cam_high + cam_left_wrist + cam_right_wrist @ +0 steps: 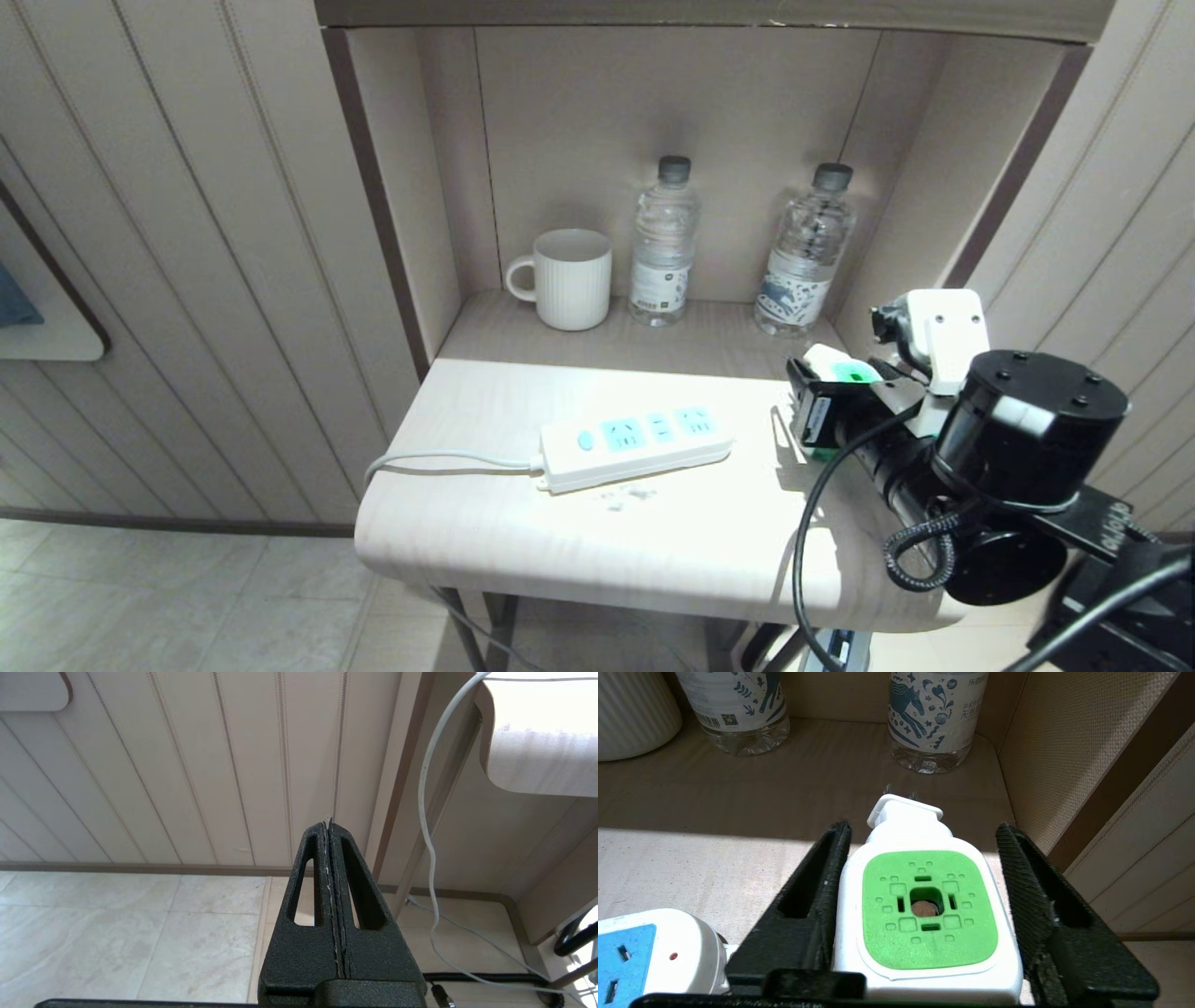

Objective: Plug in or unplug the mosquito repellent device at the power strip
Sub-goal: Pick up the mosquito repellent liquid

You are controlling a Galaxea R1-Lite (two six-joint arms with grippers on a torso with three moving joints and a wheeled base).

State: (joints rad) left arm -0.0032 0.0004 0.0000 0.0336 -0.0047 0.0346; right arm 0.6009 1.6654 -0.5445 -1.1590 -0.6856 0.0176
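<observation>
The mosquito repellent device [845, 371] stands on the table near its right end, apart from the power strip [635, 443]. Its white head with green centre [927, 907] sits between the fingers of my right gripper [923, 827], which is open around it: one finger lies against its side, the other [1031, 877] stands a small gap away. Its metal prongs point toward the back bottles. All of the power strip's light-blue sockets are unoccupied; one end shows in the right wrist view [644, 952]. My left gripper [329, 822] is shut and holds nothing, low beside the table.
A white ribbed mug [571, 278] and two clear water bottles [665, 243] [805, 252] stand at the back of the niche. The niche's right wall [915, 187] is close to my right arm. The strip's cord [427, 812] hangs off the table's left end to the floor.
</observation>
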